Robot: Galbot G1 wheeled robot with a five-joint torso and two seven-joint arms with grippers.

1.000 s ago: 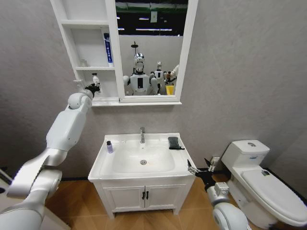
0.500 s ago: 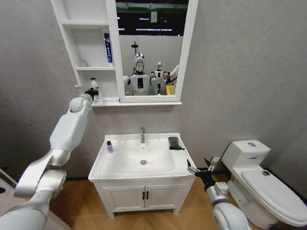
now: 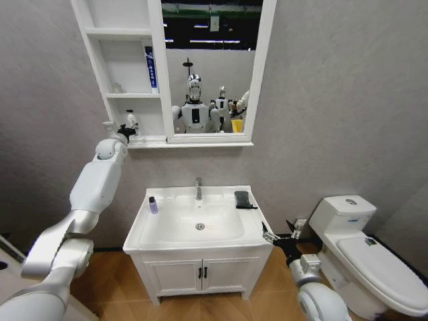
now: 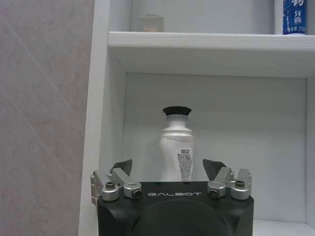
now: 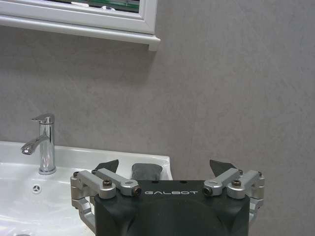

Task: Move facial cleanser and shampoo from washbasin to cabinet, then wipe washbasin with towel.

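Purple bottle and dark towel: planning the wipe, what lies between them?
Head view: the chrome tap and bare oval bowl of the white washbasin.

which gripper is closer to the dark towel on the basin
Right. The right gripper sits open just off the washbasin's right edge below the towel; the left gripper is up at the cabinet.

Walls: grey textured wall (image 3: 334,100) behind everything
Floor: brown wood-look floor (image 3: 120,281)
Furniture: white two-door floor vanity (image 3: 200,271); white toilet (image 3: 364,257) at right
Light: even, soft
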